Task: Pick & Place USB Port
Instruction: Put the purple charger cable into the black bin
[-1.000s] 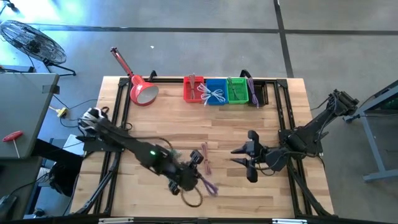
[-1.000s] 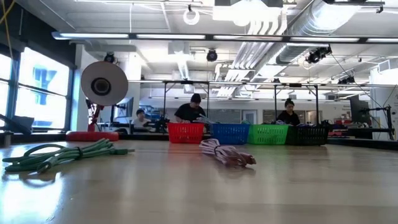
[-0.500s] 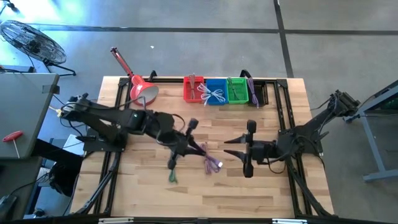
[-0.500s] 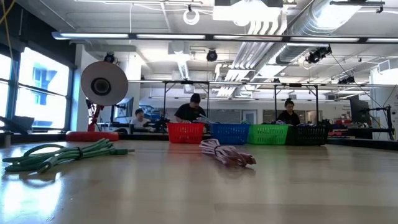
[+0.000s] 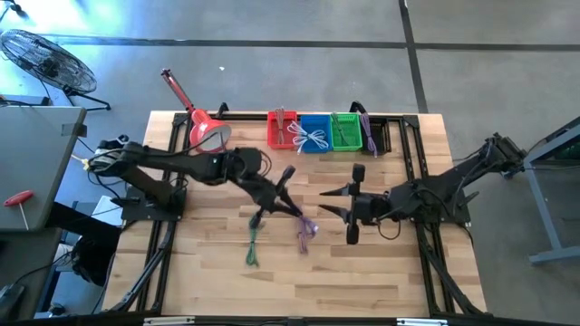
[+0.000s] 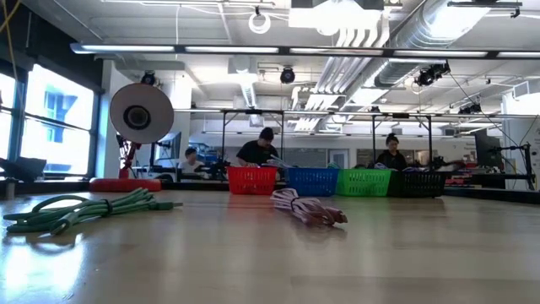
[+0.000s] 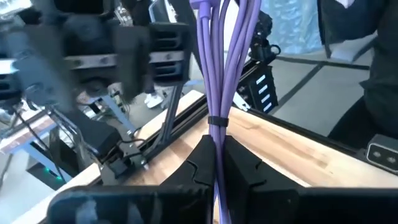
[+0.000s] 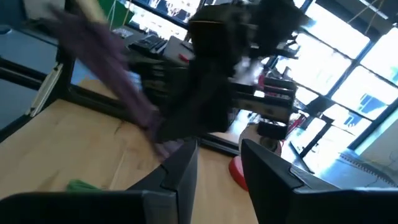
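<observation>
Near edge of the pale wooden table [image 5: 362, 281]: nothing at work here. A coiled green cable [image 5: 252, 246] lies on the boards a little in from this edge, left of centre, untouched.

Mid-table: left hand [image 5: 288, 201] is clamped shut on a bundle of purple USB cable bound with a black tie [image 7: 219, 87]. In the left wrist view the strands pass straight between the two fingers, gripped just under the tie. From above, the loose end of the bundle hangs below and to the right of the hand, clear of the boards as far as I can tell.

Right hand [image 5: 349, 206] sits just beside it, toward the right edge, fingers partly apart with nothing between them. It faces the bundle; the right wrist view shows the purple strands and the left arm directly ahead.

Step in hand, my reading: carry phase, cable lifted and in transit, possibly a hand-over. Next move needs the bundle brought over a bin, or fed squarely between the right fingers, before the left lets go.

Far edge: red plastic basket [image 5: 281, 130], blue plastic basket [image 5: 314, 132], green plastic basket [image 5: 345, 131] in a row; a red desk lamp [image 5: 208, 134] toward the far left corner.
</observation>
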You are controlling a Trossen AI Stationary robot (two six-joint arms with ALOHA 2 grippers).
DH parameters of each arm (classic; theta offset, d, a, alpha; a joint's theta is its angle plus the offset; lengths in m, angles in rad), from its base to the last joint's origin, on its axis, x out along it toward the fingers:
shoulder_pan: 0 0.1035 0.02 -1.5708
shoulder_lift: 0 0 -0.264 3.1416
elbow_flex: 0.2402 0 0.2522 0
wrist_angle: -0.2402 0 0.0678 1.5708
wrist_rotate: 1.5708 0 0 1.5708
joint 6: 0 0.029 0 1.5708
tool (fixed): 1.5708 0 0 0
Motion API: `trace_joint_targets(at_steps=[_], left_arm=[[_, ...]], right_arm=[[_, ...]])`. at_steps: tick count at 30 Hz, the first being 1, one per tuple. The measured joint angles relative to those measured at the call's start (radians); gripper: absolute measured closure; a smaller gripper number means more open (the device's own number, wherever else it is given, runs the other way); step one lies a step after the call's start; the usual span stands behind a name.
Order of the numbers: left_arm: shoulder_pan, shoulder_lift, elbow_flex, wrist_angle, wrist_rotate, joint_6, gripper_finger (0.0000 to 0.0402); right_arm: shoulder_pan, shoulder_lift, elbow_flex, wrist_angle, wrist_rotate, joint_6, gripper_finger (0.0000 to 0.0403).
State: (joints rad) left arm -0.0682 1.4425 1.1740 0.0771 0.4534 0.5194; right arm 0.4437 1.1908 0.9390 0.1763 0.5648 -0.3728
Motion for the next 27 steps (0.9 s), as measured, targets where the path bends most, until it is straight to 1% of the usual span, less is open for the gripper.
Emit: trace_joint_targets(at_steps=[4, 7, 12, 15, 17, 20, 25, 27], left_arm=[[0.041, 0.0, 0.0, -0.004, 0.092, 0.0, 0.0396], [0.061, 0.0, 0.0, -0.005, 0.143, 0.0, 0.0396], [0.101, 0.0, 0.0, -0.005, 0.245, 0.001, 0.0396], [0.119, 0.003, 0.0, -0.004, 0.304, 0.01, 0.0396], [0.123, 0.009, 0.0, -0.005, 0.342, 0.025, 0.0396], [0.121, 0.013, 0.0, -0.008, 0.348, 0.031, 0.0396], [0.12, 0.023, -0.001, -0.025, 0.354, 0.038, 0.0396], [0.12, 0.021, -0.001, -0.028, 0.351, 0.051, 0.0396]], right_arm=[[-0.033, 0.0, 0.0, -0.011, -0.099, 0.052, 0.0286], [-0.048, 0.0, 0.0, -0.011, -0.18, 0.059, 0.0286], [-0.067, 0.012, 0.0, -0.005, -0.265, 0.058, 0.0286], [-0.086, 0.046, 0.0, 0.001, -0.327, 0.037, 0.0286], [-0.098, 0.071, 0.0, 0.014, -0.34, 0.023, 0.0286], [-0.111, 0.097, 0.0, 0.031, -0.34, -0.004, 0.0286], [-0.117, 0.111, 0.023, 0.03, -0.343, -0.005, 0.0286], [-0.117, 0.118, 0.037, 0.027, -0.375, -0.006, 0.0286]])
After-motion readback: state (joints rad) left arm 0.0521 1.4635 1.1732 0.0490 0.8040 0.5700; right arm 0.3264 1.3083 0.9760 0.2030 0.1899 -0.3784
